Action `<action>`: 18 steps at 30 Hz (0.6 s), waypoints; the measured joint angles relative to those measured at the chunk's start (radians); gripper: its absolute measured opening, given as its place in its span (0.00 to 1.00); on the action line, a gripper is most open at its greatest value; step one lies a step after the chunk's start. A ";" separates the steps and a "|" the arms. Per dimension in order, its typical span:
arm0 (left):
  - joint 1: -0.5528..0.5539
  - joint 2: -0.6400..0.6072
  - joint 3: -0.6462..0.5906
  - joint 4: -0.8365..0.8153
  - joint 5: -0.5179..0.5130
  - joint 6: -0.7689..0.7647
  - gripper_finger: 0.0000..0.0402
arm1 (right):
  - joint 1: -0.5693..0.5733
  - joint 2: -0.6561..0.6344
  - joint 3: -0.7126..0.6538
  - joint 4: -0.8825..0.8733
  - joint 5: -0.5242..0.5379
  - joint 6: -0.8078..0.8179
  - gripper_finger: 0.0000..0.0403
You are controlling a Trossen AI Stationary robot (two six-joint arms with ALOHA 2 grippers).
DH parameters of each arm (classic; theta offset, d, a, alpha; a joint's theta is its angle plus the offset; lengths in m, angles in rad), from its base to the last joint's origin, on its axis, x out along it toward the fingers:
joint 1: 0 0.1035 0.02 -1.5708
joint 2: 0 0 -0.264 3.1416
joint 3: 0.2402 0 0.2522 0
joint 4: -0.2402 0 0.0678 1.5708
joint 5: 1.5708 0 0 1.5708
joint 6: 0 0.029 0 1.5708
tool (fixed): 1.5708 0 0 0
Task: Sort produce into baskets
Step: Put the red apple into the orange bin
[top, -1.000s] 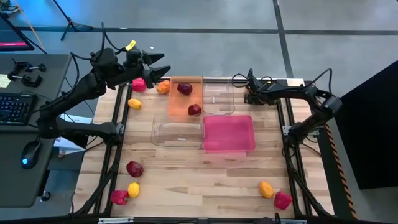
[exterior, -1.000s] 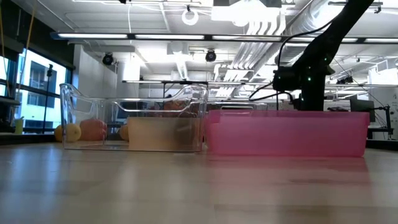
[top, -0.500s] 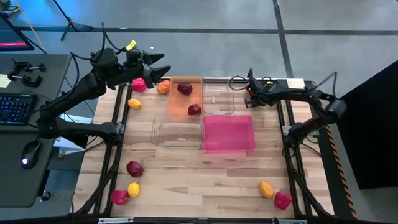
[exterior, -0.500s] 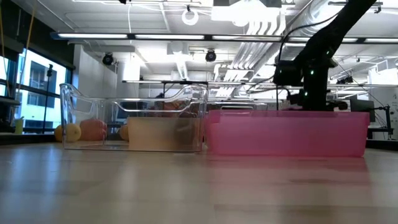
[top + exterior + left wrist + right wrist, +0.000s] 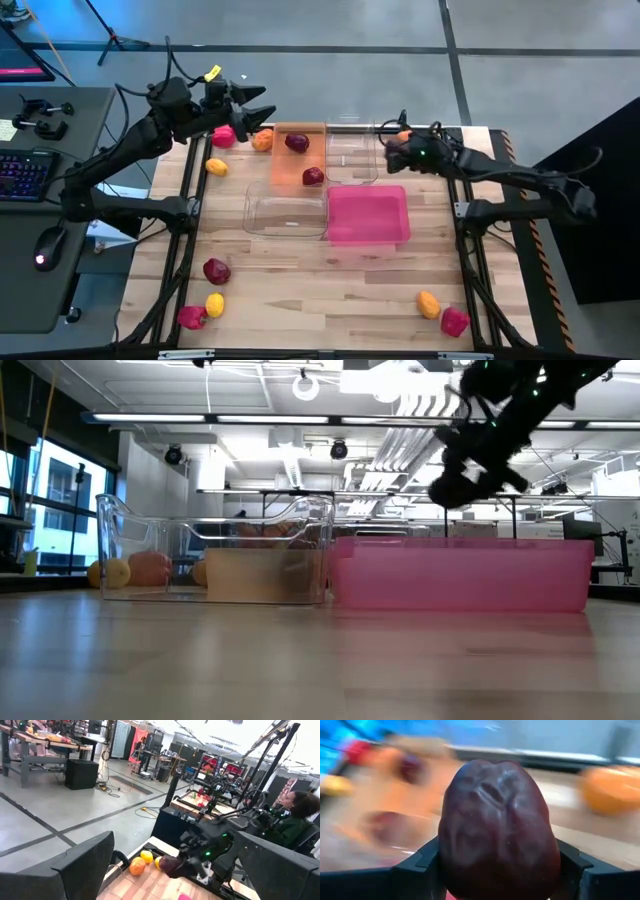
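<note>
Wooden bench, pale planks, framed by black rails; carries four baskets grouped near its middle and far side.

Right arm: stretched from the bench's right edge toward the centre, forearm nearly level. Right hand raised off the bench, just beside the far clear basket's right wall and just beyond the pink basket's far edge. Its two dark fingers are clamped on a dark maroon fruit, wrinkled and rounded, filling the right wrist view. In the low view the hand hangs above the pink basket's rim.

Left arm: bent up from the left edge, reaching to the far left corner. Left hand held above the bench near the loose produce there, fingers spread apart, holding nothing.

Pink basket, opaque, largest, centre right.
Clear basket, touching the pink one's left side.
Orange basket, translucent, on the far side; holds two maroon fruits.
Second clear basket, just right of the orange one.

Loose produce, far left: one pink-red piece, one orange, one yellow.
Near left corner: maroon, yellow, pink-red.
Near right corner: orange-yellow, pink-red.
</note>
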 joint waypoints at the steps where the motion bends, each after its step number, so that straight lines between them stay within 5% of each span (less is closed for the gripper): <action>1: 0.000 0.003 0.000 0.005 0.000 -0.002 0.99 | 0.022 0.007 0.000 0.060 -0.013 0.002 0.55; 10: -0.002 0.030 0.000 0.059 0.061 -0.041 0.99 | 0.160 0.233 0.001 0.613 -0.097 0.006 0.55; 18: -0.001 0.046 0.000 0.057 0.061 -0.032 0.99 | 0.187 0.523 0.160 0.702 -0.199 -0.062 0.57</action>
